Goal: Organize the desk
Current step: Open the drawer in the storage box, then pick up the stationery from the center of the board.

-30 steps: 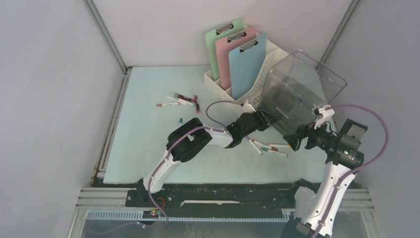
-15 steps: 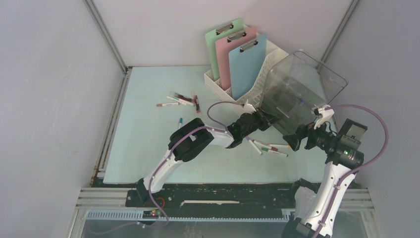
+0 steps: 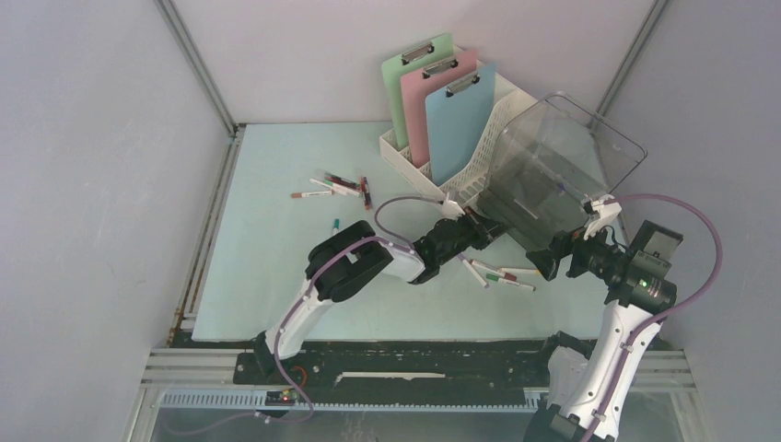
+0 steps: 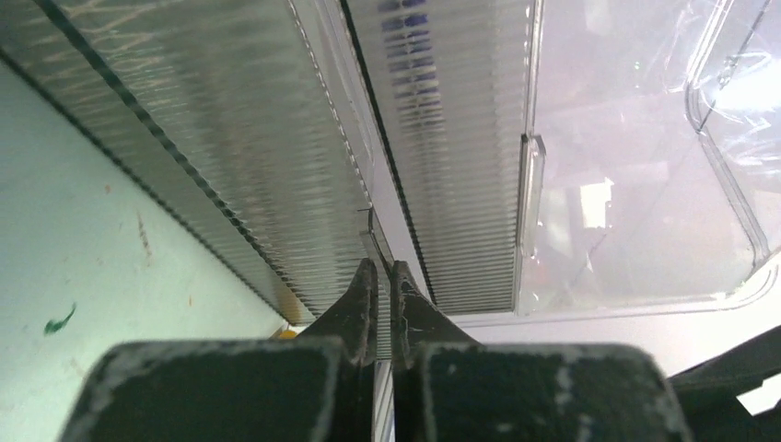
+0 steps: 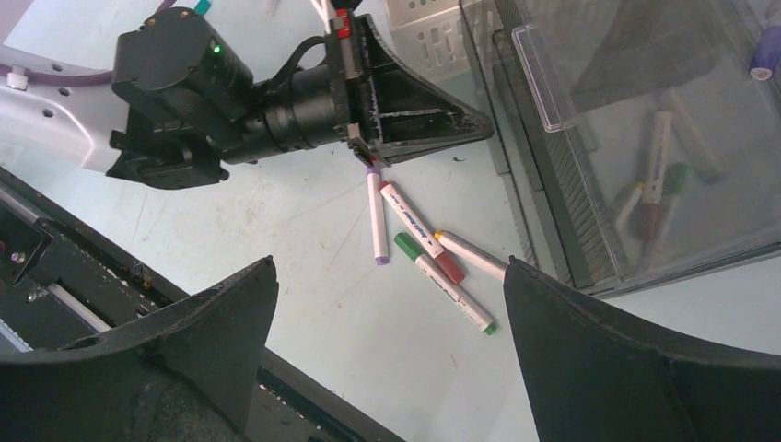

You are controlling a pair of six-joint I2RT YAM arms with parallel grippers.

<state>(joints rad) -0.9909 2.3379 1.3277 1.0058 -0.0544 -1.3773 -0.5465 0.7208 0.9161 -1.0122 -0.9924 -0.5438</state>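
The pale mint-blue desk (image 3: 276, 184) carries a clear plastic bin (image 3: 562, 166), tilted at the right with one purple marker inside it. My left gripper (image 3: 493, 226) is at the bin's near-left corner. In the left wrist view its fingers (image 4: 364, 295) stand shut on the bin's thin drawer handle, which runs edge-on into the narrow slit between them. My right gripper (image 5: 387, 262) hovers wide open and holds nothing, just right of several loose markers (image 5: 414, 221) lying in front of the bin. Another cluster of markers (image 3: 336, 184) lies toward the middle left.
A white file rack (image 3: 405, 152) at the back holds a green clipboard (image 3: 410, 78), a pink clipboard (image 3: 442, 87) and a blue clipboard (image 3: 460, 129), close against the bin. A single marker (image 3: 335, 224) lies by the left arm's elbow. Grey walls enclose the desk.
My left gripper has closed onto the bin's drawer handle and its arm has shifted slightly left. The right arm and the markers have not moved.
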